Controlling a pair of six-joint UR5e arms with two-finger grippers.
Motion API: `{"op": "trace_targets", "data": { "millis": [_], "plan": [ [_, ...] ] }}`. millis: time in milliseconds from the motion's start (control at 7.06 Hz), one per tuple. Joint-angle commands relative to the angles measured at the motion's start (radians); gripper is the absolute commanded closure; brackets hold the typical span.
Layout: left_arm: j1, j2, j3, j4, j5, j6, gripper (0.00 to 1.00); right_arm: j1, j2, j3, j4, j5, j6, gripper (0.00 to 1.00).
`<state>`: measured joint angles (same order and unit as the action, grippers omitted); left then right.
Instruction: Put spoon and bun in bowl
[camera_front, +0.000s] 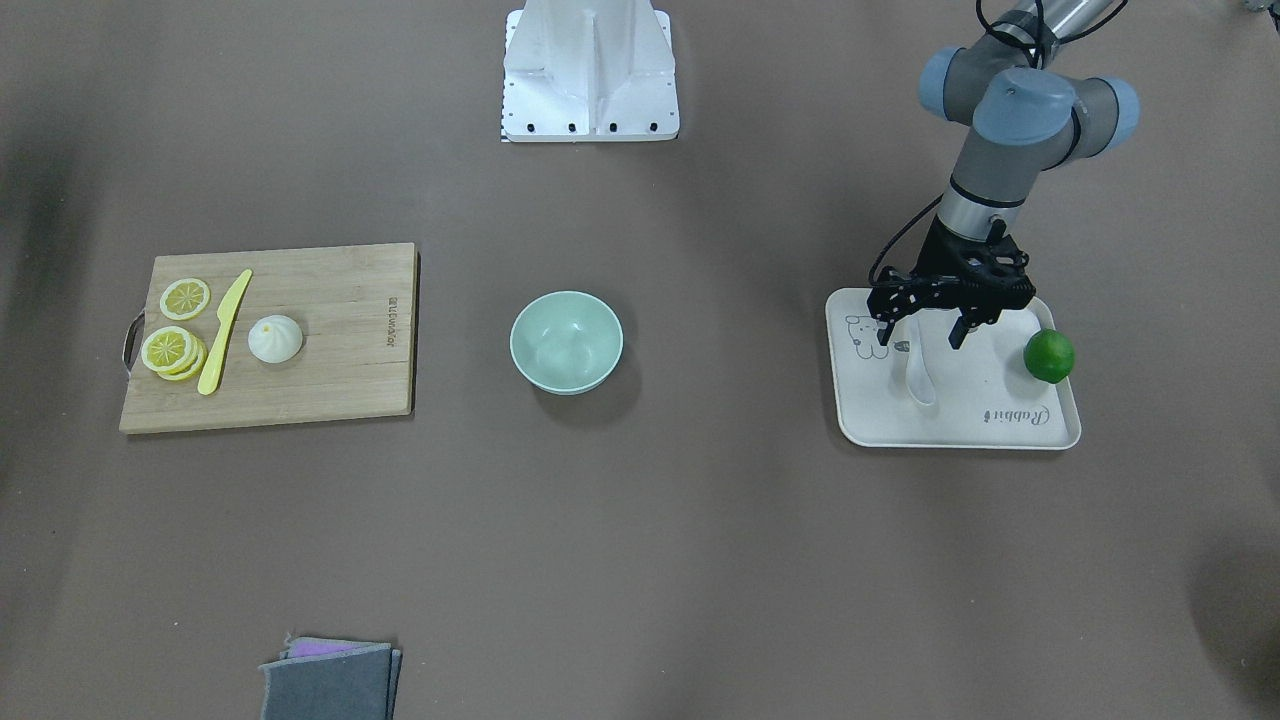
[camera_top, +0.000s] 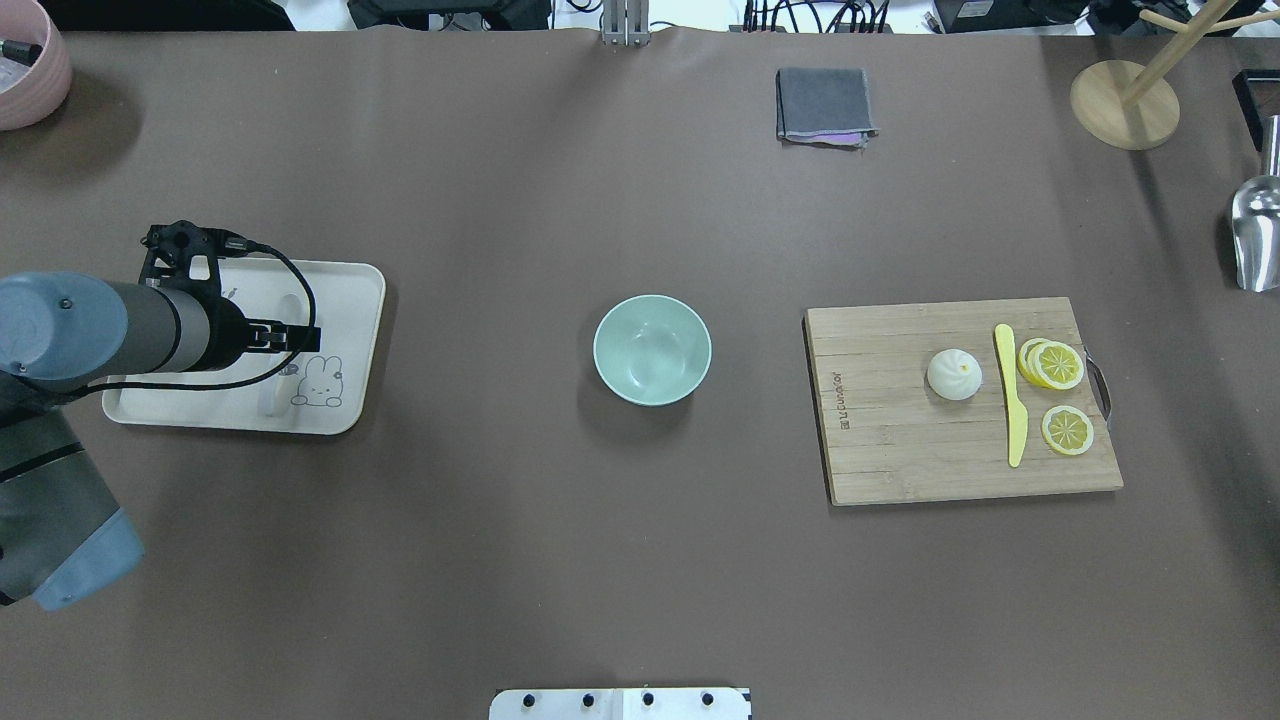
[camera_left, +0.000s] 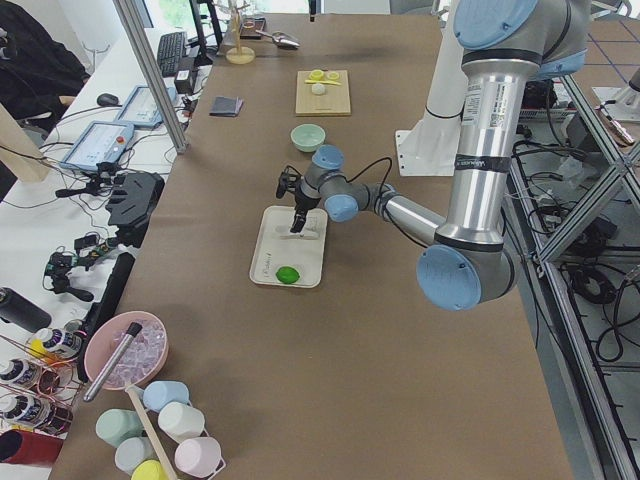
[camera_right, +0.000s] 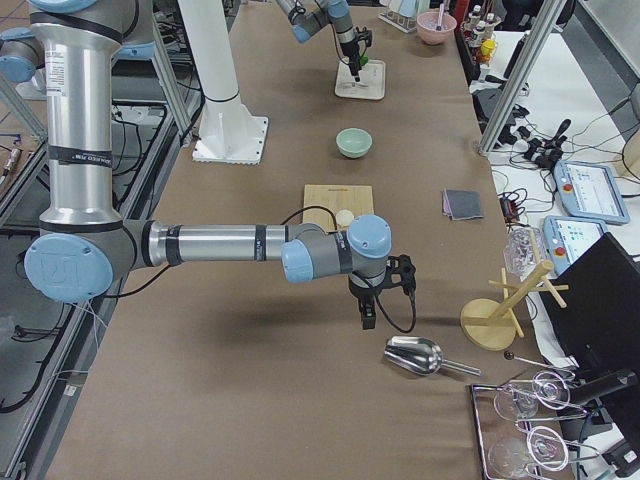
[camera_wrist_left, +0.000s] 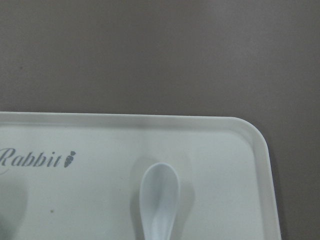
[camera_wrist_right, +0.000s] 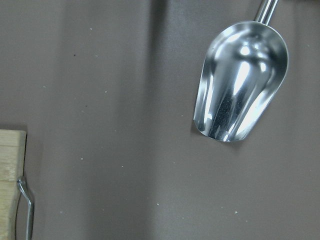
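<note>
The white spoon (camera_front: 918, 375) lies on a cream tray (camera_front: 990, 420), scoop towards the operators' side; the left wrist view shows its scoop (camera_wrist_left: 160, 200). My left gripper (camera_front: 921, 338) hangs just above the spoon's handle end, open and empty, fingers either side. The white bun (camera_front: 275, 338) sits on a wooden cutting board (camera_front: 340, 340). The mint-green bowl (camera_front: 566, 340) stands empty at the table's middle. My right gripper (camera_right: 368, 318) shows only in the exterior right view, beyond the board near a metal scoop (camera_wrist_right: 240, 85); it is open.
A green lime (camera_front: 1049, 356) sits at the tray's edge. A yellow knife (camera_front: 224, 333) and lemon slices (camera_front: 185, 298) lie on the board beside the bun. A folded grey cloth (camera_top: 823, 104) and a wooden stand (camera_top: 1125, 103) are at the far side.
</note>
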<state>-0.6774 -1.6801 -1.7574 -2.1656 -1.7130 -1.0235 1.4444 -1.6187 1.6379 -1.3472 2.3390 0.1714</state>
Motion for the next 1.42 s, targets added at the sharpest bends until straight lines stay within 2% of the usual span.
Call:
{"op": "trace_targets", "data": {
  "millis": [0,283,567,708,850,1133,1275],
  "plan": [
    [0.004,0.003,0.024,-0.014,0.001,0.037,0.06,-0.008,0.005,-0.004,0.023,0.023,0.059,0.00],
    [0.005,0.003,0.059,-0.014,0.001,0.052,0.11,-0.010,0.005,-0.004,0.031,0.043,0.059,0.00],
    [0.005,0.003,0.050,-0.014,-0.003,0.049,0.28,-0.010,0.005,-0.004,0.037,0.046,0.060,0.00],
    [0.005,0.002,0.046,-0.014,-0.005,0.049,0.31,-0.010,0.006,-0.004,0.037,0.046,0.062,0.00],
    [0.005,0.002,0.045,-0.014,-0.004,0.049,0.39,-0.010,0.006,-0.004,0.037,0.046,0.068,0.00],
    [0.013,0.002,0.049,-0.014,-0.002,0.049,0.40,-0.010,0.006,-0.006,0.037,0.046,0.068,0.00],
    [0.021,0.002,0.049,-0.014,0.000,0.048,0.47,-0.012,0.006,-0.004,0.037,0.046,0.069,0.00]
  ]
}}
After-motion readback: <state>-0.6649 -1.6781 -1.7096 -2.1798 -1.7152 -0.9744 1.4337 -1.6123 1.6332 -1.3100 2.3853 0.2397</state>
